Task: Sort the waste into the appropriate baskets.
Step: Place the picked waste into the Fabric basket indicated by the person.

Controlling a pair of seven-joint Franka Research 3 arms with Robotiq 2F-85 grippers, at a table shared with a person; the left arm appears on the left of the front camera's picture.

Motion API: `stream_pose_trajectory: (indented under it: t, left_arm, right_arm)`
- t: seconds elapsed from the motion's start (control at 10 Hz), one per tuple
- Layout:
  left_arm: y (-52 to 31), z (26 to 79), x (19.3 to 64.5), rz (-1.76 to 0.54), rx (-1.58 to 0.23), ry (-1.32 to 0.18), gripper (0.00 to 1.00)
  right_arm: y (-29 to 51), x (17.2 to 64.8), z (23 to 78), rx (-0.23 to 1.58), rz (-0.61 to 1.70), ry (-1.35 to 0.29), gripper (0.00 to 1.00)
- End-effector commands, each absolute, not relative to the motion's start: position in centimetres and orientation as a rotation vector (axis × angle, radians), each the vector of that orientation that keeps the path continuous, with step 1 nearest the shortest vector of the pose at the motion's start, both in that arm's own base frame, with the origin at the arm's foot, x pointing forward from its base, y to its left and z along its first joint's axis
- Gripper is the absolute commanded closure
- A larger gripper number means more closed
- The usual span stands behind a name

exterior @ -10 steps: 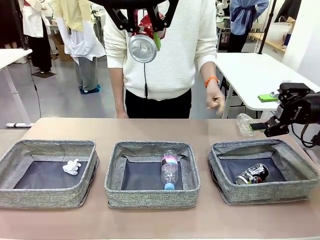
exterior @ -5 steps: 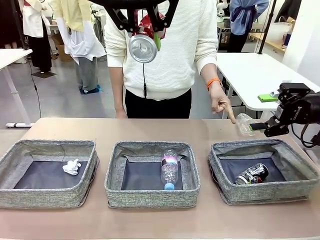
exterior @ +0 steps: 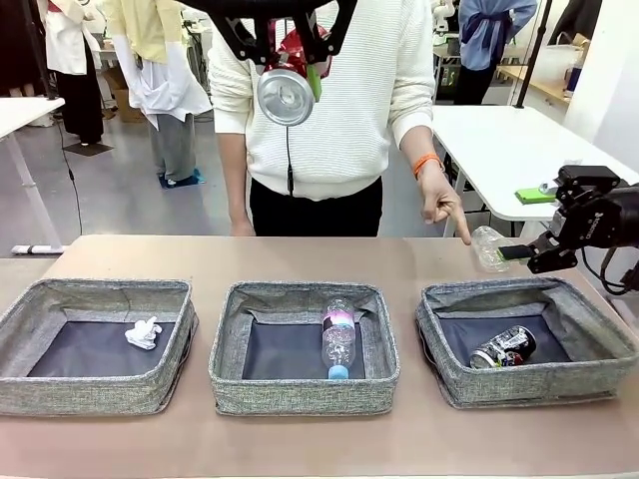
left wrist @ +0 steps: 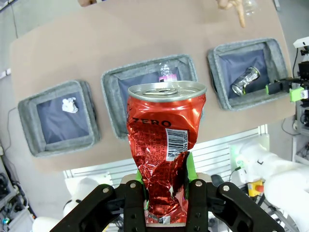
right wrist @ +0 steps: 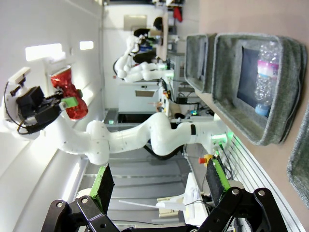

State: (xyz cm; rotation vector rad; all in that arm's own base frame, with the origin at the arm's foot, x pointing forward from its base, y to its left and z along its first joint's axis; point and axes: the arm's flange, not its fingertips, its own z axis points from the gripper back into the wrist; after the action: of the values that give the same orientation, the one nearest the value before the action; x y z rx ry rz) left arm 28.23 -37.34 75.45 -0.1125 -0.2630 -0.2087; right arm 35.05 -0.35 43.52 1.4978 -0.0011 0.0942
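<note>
High above the table, my left gripper [exterior: 286,48] is shut on the crushed red can [exterior: 285,96]. In the left wrist view the can [left wrist: 163,145] stands upright between the jaws of that gripper [left wrist: 164,195], over the middle basket [left wrist: 112,87]. My right gripper [exterior: 529,255] hangs open beside the crumpled clear plastic [exterior: 488,247] behind the right basket [exterior: 529,384]. Its green pads [right wrist: 103,182] are spread with nothing between them. The person's hand [exterior: 441,205] points at the plastic. A tissue wad [exterior: 143,332] lies in the left basket [exterior: 95,397], the bottle [exterior: 338,337] in the middle basket [exterior: 305,394], and a black-silver can [exterior: 503,346] in the right one.
The person stands at the far side of the brown table [exterior: 300,257]. A strip of bare tabletop runs behind the baskets and another in front. White tables [exterior: 509,135] and other people are farther back.
The person's hand has dropped from a loose fist to a finger pointing at the clear plastic. Both arms have stayed still.
</note>
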Motion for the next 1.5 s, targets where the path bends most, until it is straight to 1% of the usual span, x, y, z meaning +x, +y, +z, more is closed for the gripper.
stream_pose_trajectory:
  t: [0.0,0.1,0.2,0.3,0.5,0.6,0.7,0.8,0.9,1.1,1.4]
  left_arm:
    - [-38.1,71.5,26.9,-0.235,-0.147,-0.3,0.67]
    - [-39.5,67.4,26.2,-0.256,-0.182,-0.347,0.67]
    - [-41.7,63.4,26.6,-0.359,-0.275,-0.341,0.67]
    - [-44.9,59.8,28.4,-0.468,-0.347,-0.329,0.67]
    - [-52.4,55.9,31.6,-0.585,-0.446,-0.316,0.67]
    - [-56.4,54.6,32.3,-0.648,-0.469,-0.283,0.67]
    - [-60.4,53.2,33.2,-0.727,-0.423,-0.274,0.67]
    - [-63.0,52.1,34.8,-0.848,-0.384,-0.288,0.67]
    - [-64.6,50.9,37.2,-0.886,-0.345,-0.29,0.67]
    - [-65.7,48.3,39.8,-0.887,-0.337,-0.257,0.67]
    - [-65.3,47.5,40.4,-0.864,-0.344,-0.233,0.67]
  right_arm:
    - [-3.7,34.7,43.2,1.488,0.047,-0.018,0.0]
    - [-8.4,33.3,44.2,1.479,-0.013,-0.07,0.0]
    - [-13.9,30.9,45.9,1.467,-0.109,-0.181,0.0]
    - [-19.1,27.0,47.8,1.451,-0.222,-0.355,0.0]
    - [-24.3,19.6,49.3,1.501,-0.328,-0.678,0.0]
    - [-25.9,17.0,48.8,1.554,-0.376,-0.796,0.0]
    - [-23.9,21.0,48.5,1.476,-0.298,-0.544,0.0]
    - [-23.9,21.0,48.5,1.476,-0.298,-0.544,0.0]
    - [-23.9,21.0,48.5,1.476,-0.298,-0.544,0.0]
    - [-23.9,21.0,48.5,1.476,-0.298,-0.544,0.0]
    - [-23.9,21.0,48.5,1.476,-0.298,-0.544,0.0]
